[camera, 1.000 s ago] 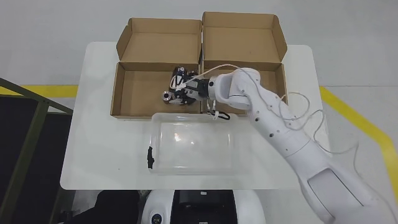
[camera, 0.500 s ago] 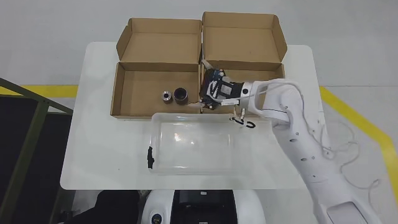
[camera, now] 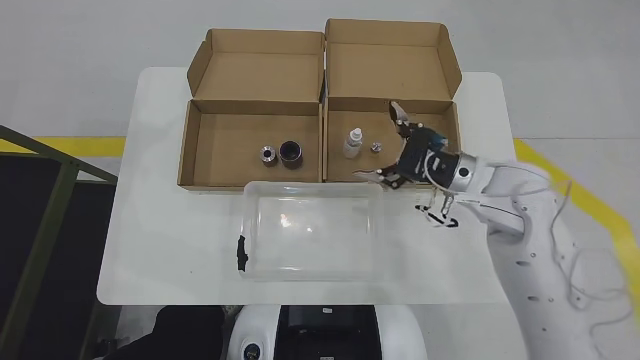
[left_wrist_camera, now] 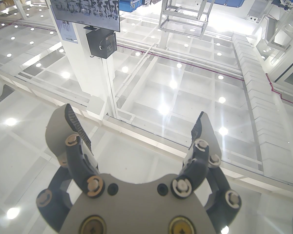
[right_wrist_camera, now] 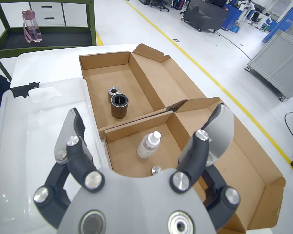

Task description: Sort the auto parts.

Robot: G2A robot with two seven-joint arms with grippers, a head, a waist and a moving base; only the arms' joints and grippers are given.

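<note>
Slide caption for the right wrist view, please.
Open right tool over the right box holding a white bottle and metal cap; dark sleeve and metal plug in the left box.

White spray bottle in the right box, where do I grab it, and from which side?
Grip the spray bottle across its round body, below the narrow nozzle, from above: it seems upright, and the cardboard box walls block a sideways approach.

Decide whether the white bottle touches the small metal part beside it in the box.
Apart. The top view shows bare floor of the box between the white bottle and the small metal part.
</note>
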